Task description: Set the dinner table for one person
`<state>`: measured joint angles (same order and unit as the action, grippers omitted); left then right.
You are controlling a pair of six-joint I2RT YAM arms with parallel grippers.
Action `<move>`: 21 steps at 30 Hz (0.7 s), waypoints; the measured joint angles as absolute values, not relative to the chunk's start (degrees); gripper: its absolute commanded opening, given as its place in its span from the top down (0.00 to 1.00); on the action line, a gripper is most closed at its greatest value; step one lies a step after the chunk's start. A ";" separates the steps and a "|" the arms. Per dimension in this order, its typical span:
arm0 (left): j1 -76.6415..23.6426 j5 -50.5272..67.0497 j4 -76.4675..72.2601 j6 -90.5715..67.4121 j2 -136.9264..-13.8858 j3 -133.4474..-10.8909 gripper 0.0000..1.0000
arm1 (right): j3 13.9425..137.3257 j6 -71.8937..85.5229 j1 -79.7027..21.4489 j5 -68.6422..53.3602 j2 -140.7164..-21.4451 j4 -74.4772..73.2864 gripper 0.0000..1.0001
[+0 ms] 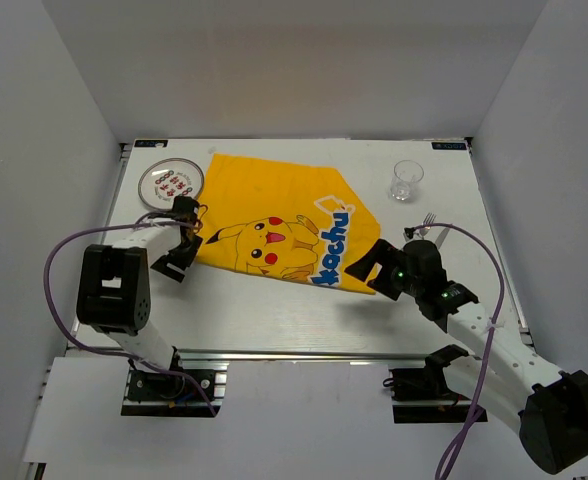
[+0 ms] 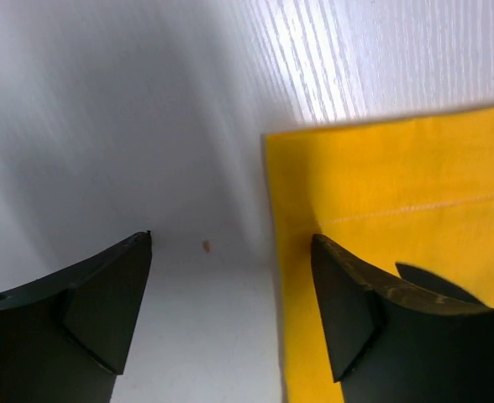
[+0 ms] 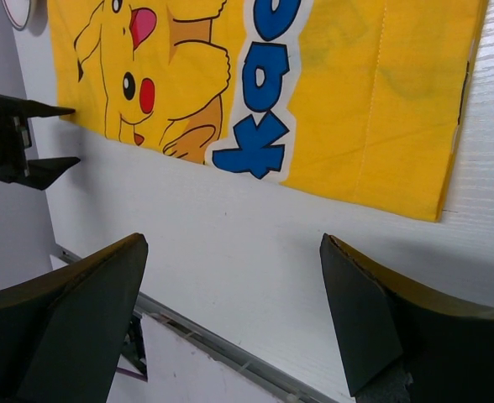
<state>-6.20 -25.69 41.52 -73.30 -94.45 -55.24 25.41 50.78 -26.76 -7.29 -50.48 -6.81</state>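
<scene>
The white dinner table [image 1: 274,315] carries a yellow Pikachu cloth [image 1: 274,215] spread at an angle across its middle. My left gripper [image 1: 182,252] is open and empty, low over the cloth's left edge. In the left wrist view [image 2: 230,243] one finger [image 2: 356,311] is over the yellow cloth [image 2: 398,185] and the other over bare table [image 2: 104,126]. My right gripper [image 1: 366,272] is open and empty just in front of the cloth's right corner. In the right wrist view [image 3: 234,243] it hangs over bare table [image 3: 230,227], short of the cloth [image 3: 356,101].
A patterned plate [image 1: 169,182] lies at the back left beside the cloth. A clear glass [image 1: 406,180] stands at the back right. A fork [image 1: 427,222] lies right of the cloth, by the right wrist. The metal rail [image 3: 205,340] runs along the front edge.
</scene>
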 measured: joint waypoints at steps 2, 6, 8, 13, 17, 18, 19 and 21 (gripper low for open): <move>-5.72 -25.96 40.32 -73.10 -95.68 -55.31 0.16 | 25.41 50.76 -26.76 -7.55 -50.48 -6.63 0.11; -5.02 -26.17 37.98 -72.42 -96.16 -55.68 0.22 | 25.41 50.74 -26.76 -8.21 -50.50 -5.87 0.11; -4.97 -26.13 36.93 -72.18 -96.55 -56.05 0.23 | 25.41 50.74 -26.76 -8.56 -50.50 -5.67 0.11; -4.93 -25.65 34.04 -71.94 -96.88 -56.38 0.38 | 25.41 50.74 -27.09 -9.06 -50.52 -5.34 0.11; -4.93 -24.71 32.82 -71.81 -97.43 -56.69 0.45 | 25.41 50.78 -27.22 -9.23 -50.70 -5.34 0.11; -4.93 -24.60 32.49 -71.88 -97.56 -56.75 0.51 | 25.41 50.81 -27.40 -9.26 -50.70 -5.34 0.11; -4.84 -24.51 32.21 -71.90 -97.73 -56.75 0.62 | 25.41 50.81 -27.46 -9.26 -50.70 -5.34 0.11; -4.60 -24.25 31.57 -72.10 -98.08 -56.75 0.91 | 25.41 50.81 -27.53 -9.37 -50.68 -5.37 0.11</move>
